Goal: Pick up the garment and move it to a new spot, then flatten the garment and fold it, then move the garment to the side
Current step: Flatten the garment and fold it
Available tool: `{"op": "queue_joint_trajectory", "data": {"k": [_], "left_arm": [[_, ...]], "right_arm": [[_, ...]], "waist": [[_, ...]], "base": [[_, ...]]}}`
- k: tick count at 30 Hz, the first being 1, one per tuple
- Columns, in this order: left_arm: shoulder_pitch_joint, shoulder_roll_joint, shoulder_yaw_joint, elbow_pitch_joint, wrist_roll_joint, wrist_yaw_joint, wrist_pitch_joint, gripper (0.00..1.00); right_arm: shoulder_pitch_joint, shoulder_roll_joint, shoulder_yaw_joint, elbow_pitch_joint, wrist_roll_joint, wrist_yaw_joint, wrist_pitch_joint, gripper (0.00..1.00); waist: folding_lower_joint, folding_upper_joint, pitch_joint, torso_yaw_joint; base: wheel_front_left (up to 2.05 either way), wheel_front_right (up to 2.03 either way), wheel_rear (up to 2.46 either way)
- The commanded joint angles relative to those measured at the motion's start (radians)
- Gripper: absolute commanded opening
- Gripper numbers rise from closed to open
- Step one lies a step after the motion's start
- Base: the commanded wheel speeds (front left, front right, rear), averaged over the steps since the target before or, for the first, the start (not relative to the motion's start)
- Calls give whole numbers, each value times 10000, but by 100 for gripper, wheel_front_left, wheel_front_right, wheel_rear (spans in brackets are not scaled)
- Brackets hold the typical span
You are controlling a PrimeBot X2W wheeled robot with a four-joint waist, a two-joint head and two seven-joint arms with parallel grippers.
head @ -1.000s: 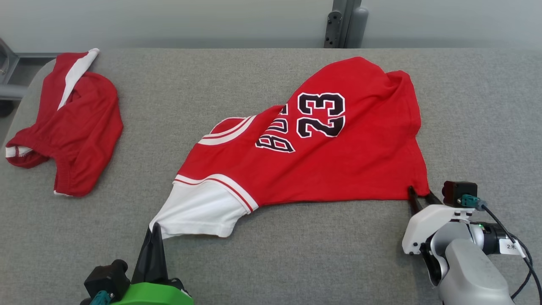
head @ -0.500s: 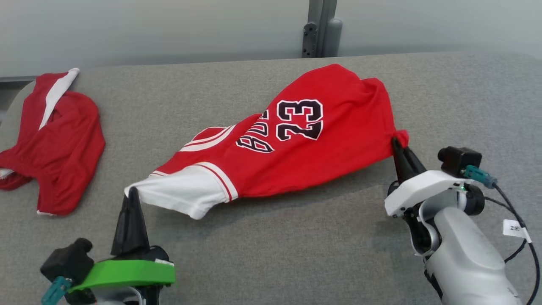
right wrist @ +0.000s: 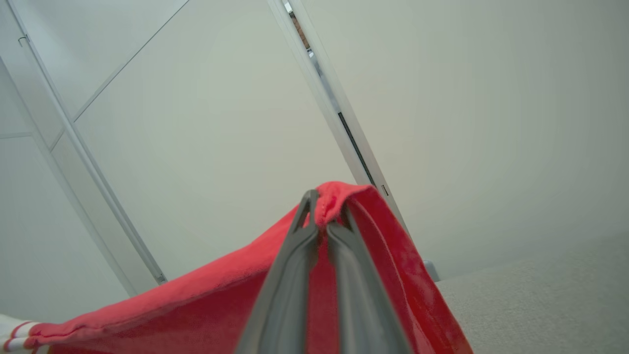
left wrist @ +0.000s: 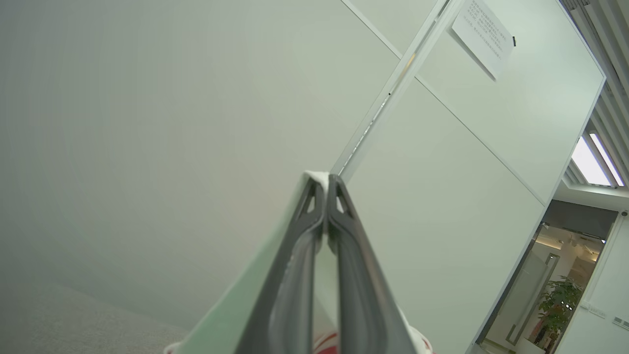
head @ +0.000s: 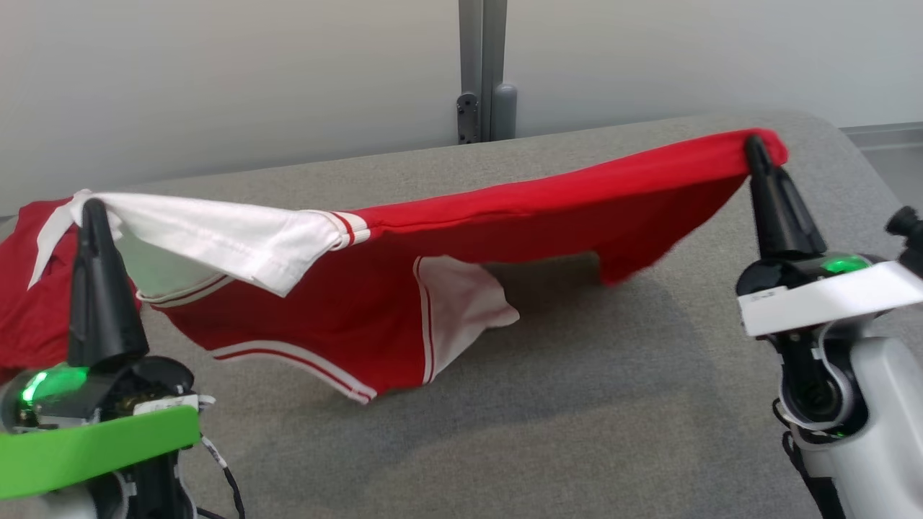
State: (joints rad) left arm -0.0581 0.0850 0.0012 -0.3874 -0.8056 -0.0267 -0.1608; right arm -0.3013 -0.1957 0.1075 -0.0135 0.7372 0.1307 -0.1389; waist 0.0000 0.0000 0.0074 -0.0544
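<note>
Two corners of the red basketball jersey with white sleeve and striped trim are pinched and held aloft. We see the left gripper, jaws pressed together on the white sleeve corner, and the right gripper, likewise clamped, on a red hem corner; both point their fingers upward. Set well apart, they draw the upper edge into a nearly taut line, and the body hangs below it like a curtain. We judge that this spread serves to carry the garment and to let it land flat. Its lowest striped fold hangs just above or brushes the grey fabric-covered worktop; we cannot tell which. Open room lies across the near and right parts of the worktop. A second red garment lies at the left edge behind the left gripper, and the worktop's curved right rim is near the right gripper; both bound sideways travel.
</note>
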Motion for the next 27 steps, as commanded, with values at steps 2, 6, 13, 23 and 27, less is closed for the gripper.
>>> {"op": "queue_joint_trajectory", "data": {"k": [2,6,13,23,27], "left_arm": [[-308,236,112,-939,-140,113,315,0],[-690,600,178,-2347,-88,367,901,0],[-1837,1198,139,-3645,-105,896,2135,0],[-5694,2074,112,-357,-20,894,3046,0],[-8744,2438,-303,2047,725,731,2997,0]], "right_arm": [[449,-92,-421,-1183,277,0,296,0],[883,2,-1082,-2986,480,0,850,0],[988,341,-1850,-4790,477,0,2158,0],[-2480,656,-1406,-2895,-309,0,3120,0],[-5317,510,-1133,-813,-1359,0,2761,0]], "waist": [[0,0,-211,-251],[0,0,-178,-350],[0,0,495,-404],[0,0,2784,-159],[0,0,3675,-3]], "base": [[0,0,0],[0,0,0],[0,0,0],[0,0,0],[0,0,0]]}}
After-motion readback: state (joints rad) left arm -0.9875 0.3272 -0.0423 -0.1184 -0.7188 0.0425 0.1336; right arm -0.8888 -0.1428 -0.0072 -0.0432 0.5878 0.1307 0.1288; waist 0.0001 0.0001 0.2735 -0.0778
